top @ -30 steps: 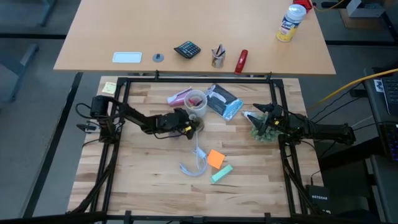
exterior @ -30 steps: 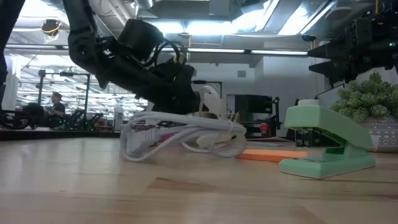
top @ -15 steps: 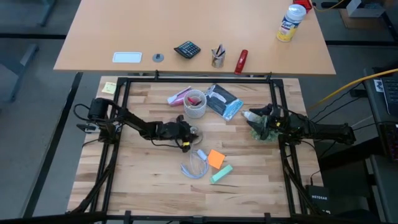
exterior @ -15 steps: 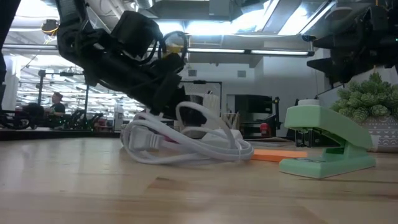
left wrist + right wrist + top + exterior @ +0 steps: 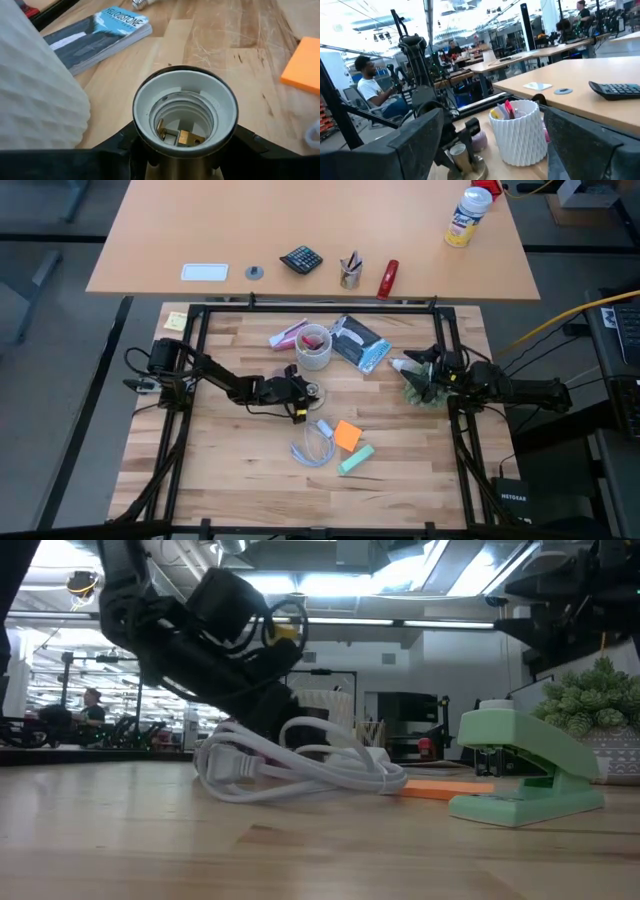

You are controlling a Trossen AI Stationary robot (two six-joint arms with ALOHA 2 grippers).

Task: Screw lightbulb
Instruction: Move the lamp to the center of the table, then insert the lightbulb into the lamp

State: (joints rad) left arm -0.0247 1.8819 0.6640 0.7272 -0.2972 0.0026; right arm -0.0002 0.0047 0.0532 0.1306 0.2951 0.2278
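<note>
My left gripper (image 5: 297, 392) is at the table's middle, shut on a lamp socket (image 5: 183, 115) with a white rim, a brass body and an open threaded mouth. The socket also shows in the right wrist view (image 5: 462, 157). Its white cord (image 5: 312, 445) lies looped on the table toward the near edge. The lightbulb (image 5: 400, 365) lies on the table by the book's right end; its base end shows in the left wrist view (image 5: 143, 3). My right gripper (image 5: 422, 370) is open and empty over the small green plant (image 5: 420, 388), just right of the bulb. My left gripper pinches the socket between its two fingers, one on each side of the brass body (image 5: 150, 160) just below the white rim. The fingers (image 5: 117, 147) lie across the socket. The open mouth (image 5: 183, 107) faces back toward my left wrist camera. Whether the socket's foot rests on the table, I cannot tell.
A ribbed white cup (image 5: 314, 348) stands just beyond the socket, with a book (image 5: 358, 343) to its right and a pink item (image 5: 288, 337) to its left. An orange note pad (image 5: 347, 436) and a green stapler (image 5: 356, 459) lie near the cord. People show in the room (image 5: 367, 85).
My left gripper has carried the socket from beside the white cup a little toward the table's near edge, then stayed there. The cord's loops have been dragged along and have bunched up on the table.
</note>
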